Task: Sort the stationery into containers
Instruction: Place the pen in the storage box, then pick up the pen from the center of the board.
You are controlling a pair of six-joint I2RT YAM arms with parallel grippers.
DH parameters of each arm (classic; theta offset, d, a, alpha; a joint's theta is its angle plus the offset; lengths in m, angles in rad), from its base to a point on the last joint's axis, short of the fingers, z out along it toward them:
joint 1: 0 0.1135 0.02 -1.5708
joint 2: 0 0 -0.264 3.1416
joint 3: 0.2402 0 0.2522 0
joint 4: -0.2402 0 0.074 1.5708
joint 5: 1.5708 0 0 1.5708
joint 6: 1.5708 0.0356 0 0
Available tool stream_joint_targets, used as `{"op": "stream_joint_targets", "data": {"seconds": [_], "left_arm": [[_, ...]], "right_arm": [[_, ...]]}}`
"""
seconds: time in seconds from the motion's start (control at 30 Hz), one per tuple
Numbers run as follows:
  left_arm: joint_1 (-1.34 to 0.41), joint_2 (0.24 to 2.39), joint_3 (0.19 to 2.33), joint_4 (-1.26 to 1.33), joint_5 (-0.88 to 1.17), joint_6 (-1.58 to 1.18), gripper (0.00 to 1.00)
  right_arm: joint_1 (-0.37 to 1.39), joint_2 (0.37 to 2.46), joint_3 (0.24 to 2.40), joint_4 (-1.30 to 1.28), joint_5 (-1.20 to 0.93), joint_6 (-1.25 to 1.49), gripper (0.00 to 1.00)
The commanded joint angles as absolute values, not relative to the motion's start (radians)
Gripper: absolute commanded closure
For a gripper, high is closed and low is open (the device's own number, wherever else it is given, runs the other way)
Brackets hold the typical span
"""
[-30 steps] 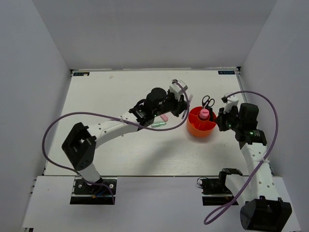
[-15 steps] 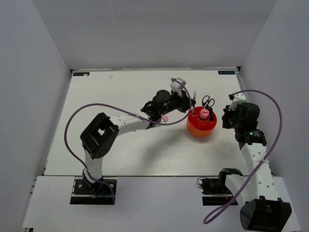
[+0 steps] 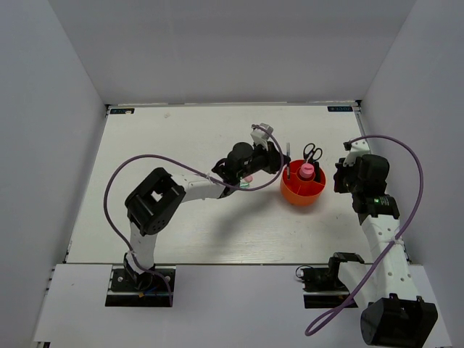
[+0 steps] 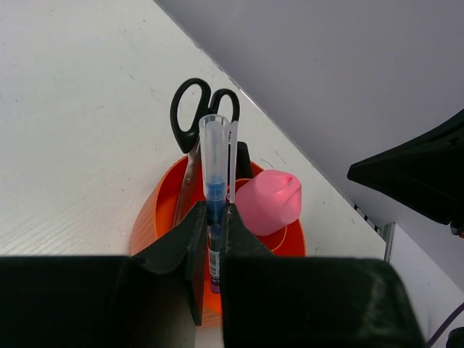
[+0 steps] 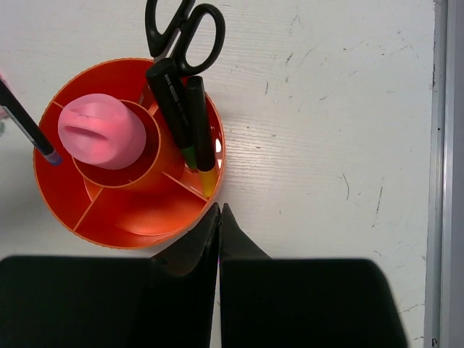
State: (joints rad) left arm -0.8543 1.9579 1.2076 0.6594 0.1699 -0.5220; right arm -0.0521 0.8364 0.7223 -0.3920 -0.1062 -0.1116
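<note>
The orange-red cup (image 3: 302, 190) stands right of centre. It holds black-handled scissors (image 3: 312, 152), a fat pink tube (image 3: 307, 172), a green-black marker (image 5: 172, 101) and a yellow marker (image 5: 204, 145). My left gripper (image 3: 279, 165) is shut on a thin pen (image 4: 212, 156) and holds it upright at the cup's left side (image 4: 156, 210). The pen's tip (image 5: 49, 154) is inside a left compartment. A pink marker (image 3: 247, 176) and a pale green marker (image 3: 239, 185) lie on the table under the left arm. My right gripper (image 3: 338, 177) is shut and empty, just right of the cup (image 5: 130, 221).
The white table ends at grey walls at the back and both sides. The left arm stretches across the middle toward the cup. A purple cable loops over each arm. The table's right edge strip (image 5: 442, 145) lies close to the right gripper.
My left arm has lowered the pen into the cup's left compartment. My right gripper has drawn back a little from the cup.
</note>
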Motion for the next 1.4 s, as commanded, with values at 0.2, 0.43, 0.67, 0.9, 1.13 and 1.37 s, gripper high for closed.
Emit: {"op": "stream_joint_targets", "data": {"seconds": [0.2,0.43,0.67,0.9,1.13,1.37], "left_arm": [[-0.89,1.98,1.218,0.628,0.17,-0.491,0.85],[-0.905,1.971,1.218,0.572,0.158,-0.453,0.49],[-0.91,1.924,1.2,0.528,0.143,-0.426,0.41],[-0.943,1.641,0.997,0.404,0.039,-0.269,0.47],[-0.858,1.367,0.998,-0.354,-0.017,-0.041,0.9],[-0.56,1.538,1.186,-0.934,-0.064,0.148,0.65]], "right_arm": [[-0.055,0.821,0.716,-0.354,-0.094,-0.109,1.0],[-0.057,0.816,0.713,-0.35,-0.095,-0.114,0.99],[-0.058,0.808,0.713,-0.35,-0.097,-0.114,0.99],[-0.06,0.802,0.718,-0.364,-0.121,-0.123,0.77],[-0.061,0.816,0.729,-0.469,-0.383,-0.306,0.69],[-0.048,0.923,0.811,-0.854,-0.979,-0.857,0.63]]}}
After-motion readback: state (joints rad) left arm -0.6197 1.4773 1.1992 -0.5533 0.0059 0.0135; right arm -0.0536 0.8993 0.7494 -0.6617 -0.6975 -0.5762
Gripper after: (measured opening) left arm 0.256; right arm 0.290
